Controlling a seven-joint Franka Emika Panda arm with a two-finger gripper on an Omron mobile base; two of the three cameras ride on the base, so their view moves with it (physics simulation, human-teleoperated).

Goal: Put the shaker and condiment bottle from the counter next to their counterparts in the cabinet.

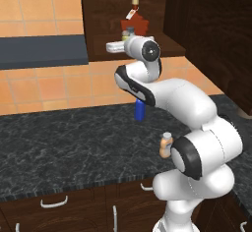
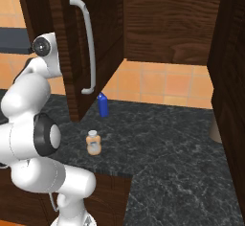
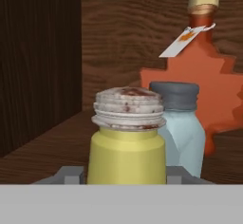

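The gripper (image 3: 126,182) sits around the yellow shaker (image 3: 127,142) on the cabinet (image 3: 42,76) shelf; I cannot tell if it squeezes. Just behind stand the blue shaker (image 3: 182,123) and red leaf bottle (image 3: 199,71), its matches. The condiment bottle (image 2: 94,142) waits on the counter (image 2: 167,139).

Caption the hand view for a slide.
Yellow shaker between the jaws on the cabinet shelf, beside grey-blue shaker and red leaf bottle.

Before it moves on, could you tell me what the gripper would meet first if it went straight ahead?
The yellow-green shaker, right at the gripper. Behind it stand the grey-blue shaker and the red leaf bottle; the gaps between them are unclear.
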